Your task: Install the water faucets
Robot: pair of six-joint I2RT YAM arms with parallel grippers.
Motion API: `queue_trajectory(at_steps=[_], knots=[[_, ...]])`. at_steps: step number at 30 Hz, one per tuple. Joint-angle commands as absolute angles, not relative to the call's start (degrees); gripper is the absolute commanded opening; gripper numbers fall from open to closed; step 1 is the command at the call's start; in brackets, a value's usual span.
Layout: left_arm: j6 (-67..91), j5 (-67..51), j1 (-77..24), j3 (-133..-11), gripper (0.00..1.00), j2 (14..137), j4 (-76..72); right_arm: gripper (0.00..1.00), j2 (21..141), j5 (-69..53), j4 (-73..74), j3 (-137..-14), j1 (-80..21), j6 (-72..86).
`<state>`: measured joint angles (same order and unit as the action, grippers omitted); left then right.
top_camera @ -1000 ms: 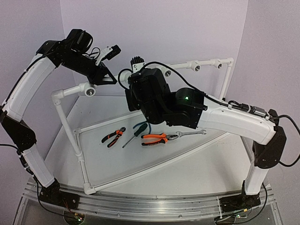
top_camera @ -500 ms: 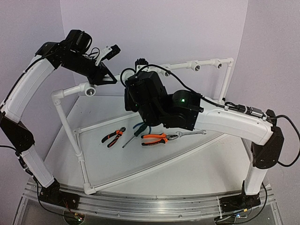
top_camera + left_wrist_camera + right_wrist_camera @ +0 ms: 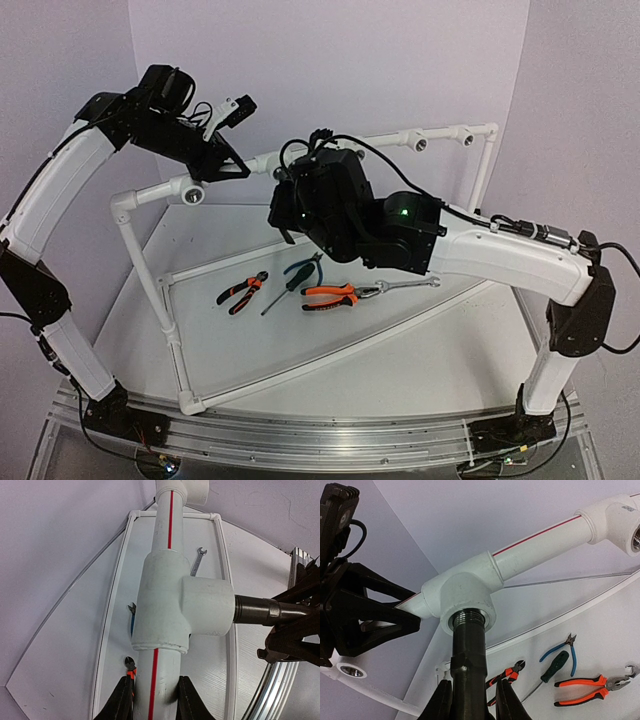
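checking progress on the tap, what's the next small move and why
Probably twist the right jaws to screw the tap further in: threads show below the white fitting's mouth, and the left jaws clamp the pipe steady.

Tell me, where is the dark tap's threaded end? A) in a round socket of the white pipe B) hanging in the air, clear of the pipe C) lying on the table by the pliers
A: the right wrist view shows the tap held by the right gripper, its threads in a socket of the white pipe.
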<state>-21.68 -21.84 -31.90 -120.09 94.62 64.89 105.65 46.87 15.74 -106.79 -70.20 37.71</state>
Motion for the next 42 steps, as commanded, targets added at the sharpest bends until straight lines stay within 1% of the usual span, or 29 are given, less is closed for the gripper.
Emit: queue_trajectory(at_steps=[1, 4, 6, 11, 16, 19, 22, 26, 31, 37, 42], knots=[[-5.46, -24.27, -34.80, -117.32, 0.00, 94.97, 65.24, 0.00, 103.69, 45.48, 2.07, -107.26, -65.85, 39.99], [-5.52, -24.28, -34.93, -116.64, 0.00, 94.84, 64.81, 0.00, 104.16, 43.74, -1.89, -106.34, -65.66, 39.31], [-5.75, -24.18, -34.89, -116.48, 0.00, 94.72, 64.61, 0.00, 104.76, 44.62, -2.78, -106.82, -65.86, 35.38], [-6.28, -23.67, -34.93, -116.79, 0.00, 94.63, 64.36, 0.00, 107.53, 52.07, -2.89, -110.39, -67.44, 16.95], [-6.57, -23.19, -34.98, -116.72, 0.00, 94.55, 64.33, 0.00, 111.33, 54.58, -2.90, -116.98, -69.00, 1.05], [-6.77, -22.96, -35.01, -116.71, 0.00, 94.45, 64.20, 0.00, 113.18, 55.31, -2.96, -119.46, -69.43, -6.75], [-6.97, -22.84, -34.98, -116.72, 0.00, 94.33, 64.23, 0.00, 113.39, 55.92, -3.01, -119.96, -69.61, -11.00], [-7.23, -22.68, -34.98, -116.42, 0.00, 94.26, 64.20, 0.00, 111.50, 56.15, -3.25, -118.41, -69.63, -8.64], [-7.65, -23.22, -34.98, -116.01, 0.00, 94.38, 63.85, 0.00, 110.19, 54.67, -3.26, -116.24, -69.24, 1.22], [-7.84, -23.91, -35.07, -115.45, 0.00, 94.13, 63.40, 0.00, 107.11, 51.71, -3.25, -110.00, -65.98, 19.03], [-8.14, -23.91, -35.16, -115.12, 0.00, 93.90, 63.07, 0.00, 105.54, 47.51, -3.25, -108.18, -64.11, 29.27]])
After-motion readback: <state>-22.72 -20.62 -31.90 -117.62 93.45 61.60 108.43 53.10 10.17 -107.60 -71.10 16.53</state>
